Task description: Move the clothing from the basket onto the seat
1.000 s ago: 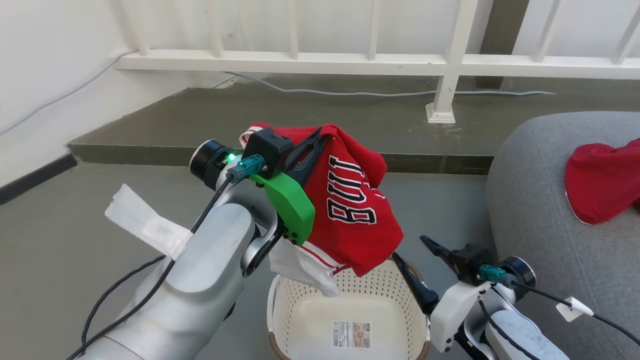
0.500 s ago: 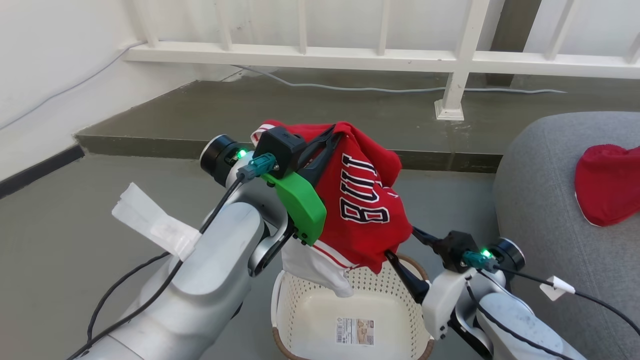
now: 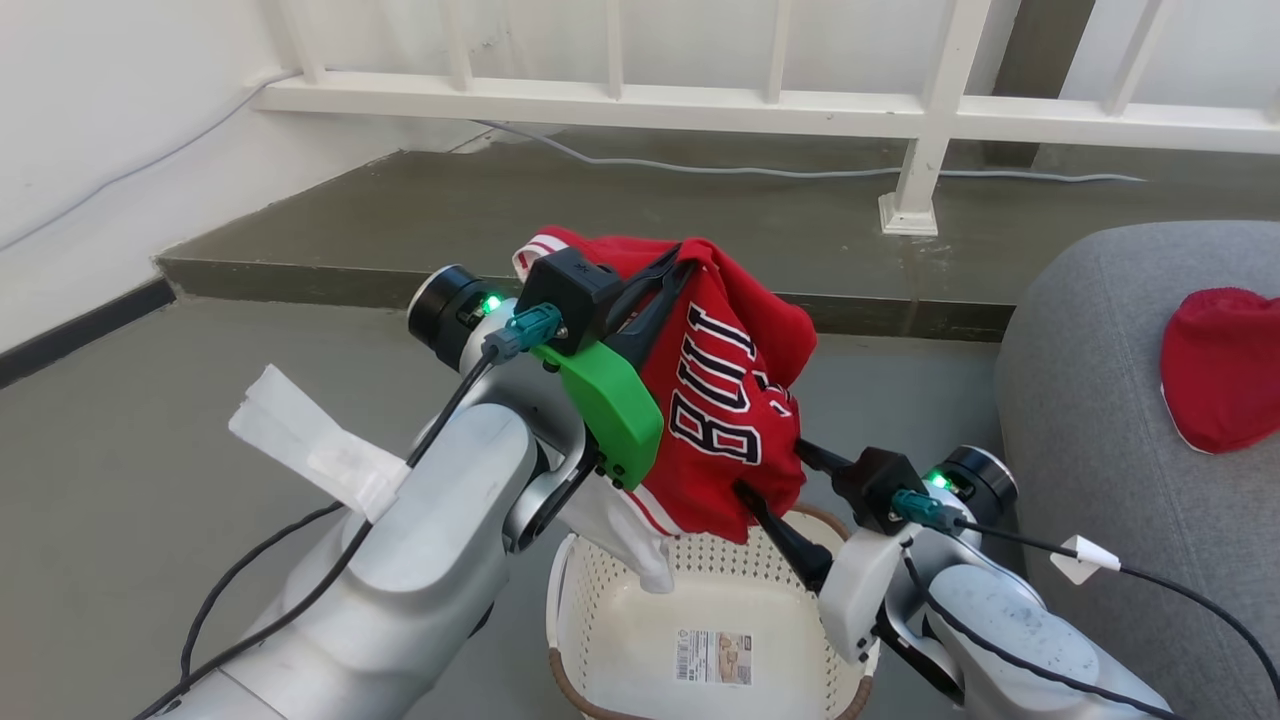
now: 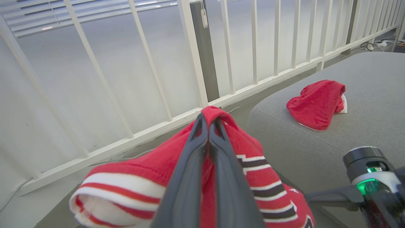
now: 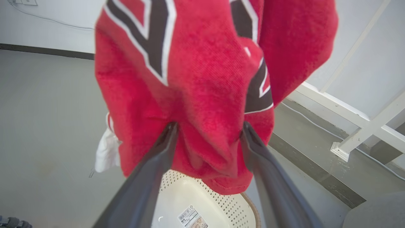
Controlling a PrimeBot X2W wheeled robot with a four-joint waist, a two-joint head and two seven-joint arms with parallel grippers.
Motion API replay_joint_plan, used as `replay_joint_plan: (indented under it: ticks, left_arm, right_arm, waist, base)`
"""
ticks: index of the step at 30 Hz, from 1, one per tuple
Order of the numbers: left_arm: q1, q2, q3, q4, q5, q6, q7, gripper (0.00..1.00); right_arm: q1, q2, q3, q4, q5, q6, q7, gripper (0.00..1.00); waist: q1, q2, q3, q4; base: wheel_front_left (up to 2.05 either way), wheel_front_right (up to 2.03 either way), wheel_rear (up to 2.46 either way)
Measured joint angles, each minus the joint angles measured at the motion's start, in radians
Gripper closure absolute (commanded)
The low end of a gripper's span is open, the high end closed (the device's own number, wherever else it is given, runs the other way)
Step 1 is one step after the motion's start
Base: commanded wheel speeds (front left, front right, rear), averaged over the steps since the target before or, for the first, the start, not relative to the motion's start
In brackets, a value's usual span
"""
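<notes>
Left jaws clenched on the red jersey [image 3: 730, 420] above the basket [image 3: 720, 572] — right jaws open, straddling the hem.

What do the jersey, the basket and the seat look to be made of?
Jersey: soft knit fabric, matte; it drapes and folds.
Basket: likely plastic; smooth cream walls with moulded holes.
Seat: grey woven upholstery, matte, fine grain; probably padded, judging by its rounded edge.

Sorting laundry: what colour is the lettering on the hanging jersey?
Dark with white outlines on the jersey, clearest in right wrist view.
</notes>
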Motion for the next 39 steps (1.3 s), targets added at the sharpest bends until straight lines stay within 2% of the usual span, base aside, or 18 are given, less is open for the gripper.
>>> replay_joint_plan:
  ticks: [1,2,3,13,21,22,23,25,26,32,39]
  left_arm:
    - [0.000,0.000,0.000,-0.001,0.000,0.003,0.000,1.00]
    - [0.000,0.000,0.000,-0.002,0.000,0.003,0.000,1.00]
    - [0.000,0.000,0.000,-0.003,0.000,0.003,0.000,1.00]
    - [0.007,0.014,0.011,0.001,-0.009,0.028,0.009,1.00]
    - [0.050,0.027,0.033,0.010,-0.030,0.048,0.010,1.00]
    - [0.056,0.029,0.038,0.010,-0.034,0.050,0.010,0.89]
    - [0.061,0.031,0.041,0.011,-0.037,0.053,0.010,0.61]
    - [0.071,0.035,0.045,0.013,-0.055,0.056,0.009,0.17]
    - [0.077,0.035,0.049,0.013,-0.060,0.057,0.008,0.00]
    - [0.104,0.035,0.065,0.007,-0.071,0.064,-0.005,0.00]
    - [0.145,0.035,0.059,-0.004,-0.077,0.064,-0.028,0.00]
  right_arm:
    - [0.000,0.001,0.004,0.005,0.000,0.000,0.000,0.59]
    - [0.000,0.001,0.007,0.009,0.001,0.000,-0.002,0.71]
    - [-0.001,0.001,0.010,0.012,0.005,0.000,-0.003,1.00]
    - [-0.028,-0.003,0.008,0.025,0.047,0.000,-0.012,1.00]
    - [-0.042,-0.031,-0.048,0.008,0.070,0.000,-0.014,1.00]
    - [-0.043,-0.036,-0.058,0.003,0.070,0.000,-0.018,1.00]
    - [-0.046,-0.041,-0.066,-0.003,0.071,0.000,-0.019,1.00]
    - [-0.055,-0.050,-0.083,-0.022,0.076,0.000,-0.020,1.00]
    - [-0.060,-0.055,-0.093,-0.037,0.079,0.000,-0.020,1.00]
    - [-0.086,-0.099,-0.158,-0.117,0.080,-0.005,-0.021,1.00]
    - [-0.087,-0.168,-0.235,-0.181,0.090,-0.041,-0.021,1.00]
  waist:
    - [0.0000,0.0000,0.000,0.000]
    - [0.0000,0.0000,0.001,0.000]
    - [0.0000,0.0000,0.002,0.000]
    - [0.0000,0.0000,0.007,-0.017]
    - [0.0000,0.0000,0.008,-0.056]
    - [0.0000,0.0000,0.008,-0.061]
    - [0.0000,0.0000,0.007,-0.067]
    - [0.0000,0.0000,0.007,-0.080]
    - [0.0000,0.0000,0.007,-0.086]
    - [0.0000,0.0000,0.003,-0.128]
    - [0.0000,0.0000,-0.001,-0.193]
  base:
    - [0.00,0.00,0.00]
    - [0.00,0.00,0.00]
    - [0.00,0.00,0.00]
    - [0.00,0.00,0.00]
    - [0.00,0.00,0.00]
    - [0.00,0.00,0.00]
    - [0.00,0.00,0.00]
    - [0.00,0.00,0.00]
    - [0.00,0.00,0.00]
    - [0.00,0.00,0.00]
    - [0.00,0.00,0.00]
